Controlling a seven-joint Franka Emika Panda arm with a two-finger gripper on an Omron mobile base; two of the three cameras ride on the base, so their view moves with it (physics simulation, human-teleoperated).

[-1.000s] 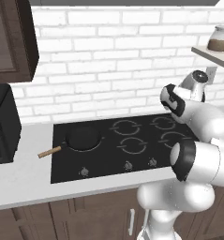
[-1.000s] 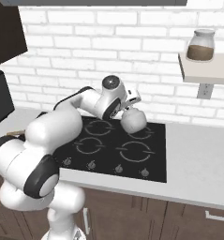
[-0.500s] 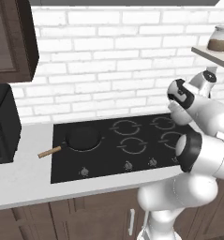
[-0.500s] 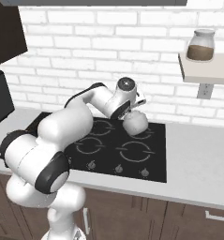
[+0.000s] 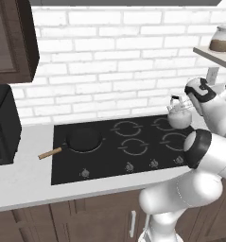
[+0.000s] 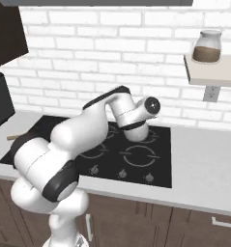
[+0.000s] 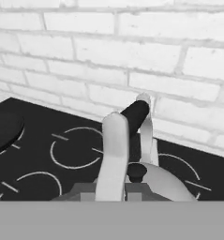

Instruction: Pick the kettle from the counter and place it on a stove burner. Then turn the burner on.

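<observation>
The small silvery kettle [image 5: 179, 117] hangs low over the rear right stove burner [image 5: 162, 124] of the black cooktop; I cannot tell whether its base touches the glass. My gripper [image 5: 184, 100] is shut on its arched handle. In the hand view the gripper [image 7: 111, 192] clamps the handle's black grip [image 7: 114, 140], with the black lid knob [image 7: 137, 171] and the kettle's rounded body [image 7: 167, 183] just below. A burner ring [image 7: 78, 147] lies to the left of the kettle. The pale counter [image 5: 20, 182] runs around the cooktop.
A black frying pan [image 5: 83, 138] with a wooden handle sits on the left burner. Small control knobs [image 5: 128, 166] line the cooktop's front edge. A black appliance [image 5: 1, 125] stands at the far left. A jar [image 6: 207, 47] rests on a wall shelf at the right, above bare counter [image 6: 204, 159].
The arm has lowered the kettle slightly over the cooktop's rear right burner. The grip has stayed shut.
</observation>
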